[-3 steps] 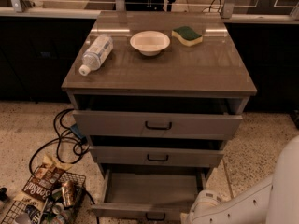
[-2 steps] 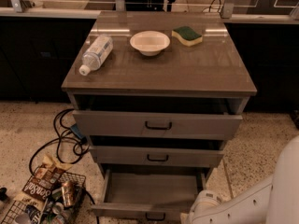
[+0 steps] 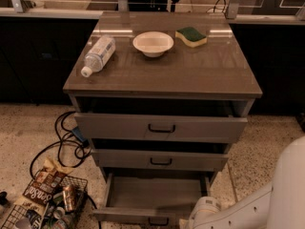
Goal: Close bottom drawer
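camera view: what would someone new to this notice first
The grey cabinet stands in the middle, with its bottom drawer pulled far out and its shallow tray exposed. The robot's white arm shows at the lower right, its hand at the frame's bottom edge by that drawer's front right corner. On the cabinet top sit a lying water bottle, a white bowl and a sponge.
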You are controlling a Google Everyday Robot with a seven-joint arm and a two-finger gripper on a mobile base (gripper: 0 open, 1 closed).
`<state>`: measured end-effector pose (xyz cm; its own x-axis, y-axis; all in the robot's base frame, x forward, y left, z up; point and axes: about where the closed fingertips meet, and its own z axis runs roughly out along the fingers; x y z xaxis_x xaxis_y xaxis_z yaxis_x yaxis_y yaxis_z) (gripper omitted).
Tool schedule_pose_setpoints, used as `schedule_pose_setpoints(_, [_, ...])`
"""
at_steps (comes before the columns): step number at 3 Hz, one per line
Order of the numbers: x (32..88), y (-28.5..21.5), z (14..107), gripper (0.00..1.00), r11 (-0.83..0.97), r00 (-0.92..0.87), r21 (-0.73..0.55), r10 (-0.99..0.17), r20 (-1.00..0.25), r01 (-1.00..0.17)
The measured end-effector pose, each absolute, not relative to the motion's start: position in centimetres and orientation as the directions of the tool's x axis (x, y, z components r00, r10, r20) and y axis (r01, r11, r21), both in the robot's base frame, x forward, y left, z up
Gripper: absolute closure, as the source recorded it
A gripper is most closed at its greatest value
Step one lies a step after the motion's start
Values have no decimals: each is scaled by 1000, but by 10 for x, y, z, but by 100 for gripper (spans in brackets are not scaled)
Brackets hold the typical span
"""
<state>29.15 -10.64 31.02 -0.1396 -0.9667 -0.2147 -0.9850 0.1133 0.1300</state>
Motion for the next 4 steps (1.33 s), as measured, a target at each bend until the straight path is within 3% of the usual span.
schedule_pose_setpoints(1, [291,-93,294,0,92,-117,115,-965,-234,-989])
schedule_pose_setpoints(4, [286,-60,203,0,103,-124,148,-983,-138,-984])
